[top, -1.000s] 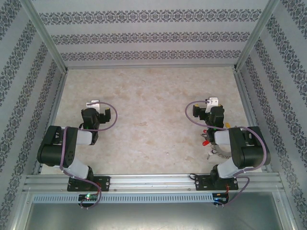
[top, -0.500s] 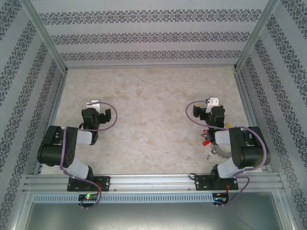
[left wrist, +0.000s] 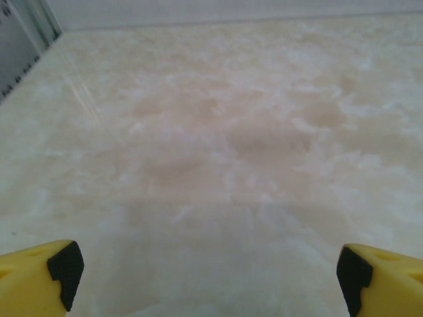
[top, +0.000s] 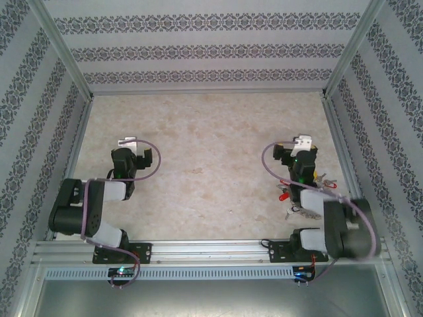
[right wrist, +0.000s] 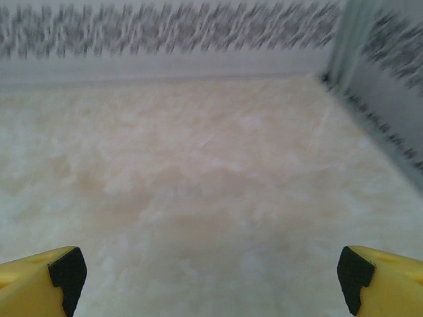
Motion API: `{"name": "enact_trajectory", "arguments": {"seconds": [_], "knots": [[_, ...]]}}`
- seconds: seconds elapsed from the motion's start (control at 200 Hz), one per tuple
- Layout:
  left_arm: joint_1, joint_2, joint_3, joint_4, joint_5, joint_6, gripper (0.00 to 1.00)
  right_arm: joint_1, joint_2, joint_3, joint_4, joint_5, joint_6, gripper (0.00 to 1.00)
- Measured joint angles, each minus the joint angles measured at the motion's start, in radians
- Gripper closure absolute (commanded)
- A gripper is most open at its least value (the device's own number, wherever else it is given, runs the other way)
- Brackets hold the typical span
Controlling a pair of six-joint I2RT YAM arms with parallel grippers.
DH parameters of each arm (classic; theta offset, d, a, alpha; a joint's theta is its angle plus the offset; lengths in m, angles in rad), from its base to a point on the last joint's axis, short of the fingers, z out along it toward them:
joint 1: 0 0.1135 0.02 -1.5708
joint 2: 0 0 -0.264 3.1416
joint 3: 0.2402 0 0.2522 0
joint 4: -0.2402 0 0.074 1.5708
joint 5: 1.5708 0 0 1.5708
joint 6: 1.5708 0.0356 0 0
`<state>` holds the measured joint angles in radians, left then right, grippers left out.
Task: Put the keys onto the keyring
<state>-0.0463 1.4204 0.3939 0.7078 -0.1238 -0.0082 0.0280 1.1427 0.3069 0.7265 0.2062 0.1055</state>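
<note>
task barely begun, by my read: keys (top: 295, 212) lie loose on table (top: 211, 145), partly under right arm (top: 338, 221), none threaded. keyring too small to pick out. left gripper (left wrist: 211, 281), right gripper (right wrist: 211, 281) spread wide, holding nothing. all threading left.

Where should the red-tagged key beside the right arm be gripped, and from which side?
The red-tagged key lies flat on the table, leaving only its top open: likely grip its tag, the bulkiest-looking part, straight from above.

Silver keys (top: 295, 212), cream marbled table (top: 205, 132)
</note>
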Motion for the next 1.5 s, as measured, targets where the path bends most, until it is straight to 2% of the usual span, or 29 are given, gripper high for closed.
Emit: {"name": "enact_trajectory", "arguments": {"seconds": [0.13, 0.29, 0.415, 0.515, 0.61, 0.734, 0.984, 1.314, 1.499], "knots": [[-0.06, -0.187, 0.036, -0.145, -0.018, -0.026, 0.01, 0.0, -0.228, 0.109, -0.326, 0.105, 0.13, 0.02], [-0.077, -0.393, 0.171, -0.422, 0.004, -0.137, 0.01, -0.029, -0.362, 0.159, -0.635, 0.235, 0.417, 0.02], [-0.077, -0.558, 0.309, -0.652, 0.005, -0.239, 0.01, -0.054, -0.296, 0.164, -0.89, 0.266, 0.631, 0.02], [-0.077, -0.656, 0.441, -0.811, -0.044, -0.341, 0.01, -0.057, -0.18, 0.167, -1.033, 0.218, 0.758, 0.02], [-0.077, -0.691, 0.533, -0.907, -0.057, -0.374, 0.01, -0.057, -0.096, 0.174, -1.112, 0.17, 0.826, 0.02], [-0.077, -0.657, 0.602, -0.972, -0.037, -0.363, 0.01, -0.059, -0.02, 0.223, -1.164, 0.115, 0.839, 0.02], [-0.077, -0.428, 0.599, -1.062, -0.004, -0.34, 0.01, -0.059, 0.035, 0.251, -1.161, -0.001, 0.831, 0.02], [-0.077, -0.46, 0.554, -1.105, -0.003, -0.317, 0.01, -0.075, 0.029, 0.191, -1.115, -0.189, 0.819, 0.02], [-0.077, -0.455, 0.554, -1.105, 0.001, -0.317, 0.01, 0.016, 0.064, 0.21, -1.068, -0.268, 0.8, 0.02]]}}
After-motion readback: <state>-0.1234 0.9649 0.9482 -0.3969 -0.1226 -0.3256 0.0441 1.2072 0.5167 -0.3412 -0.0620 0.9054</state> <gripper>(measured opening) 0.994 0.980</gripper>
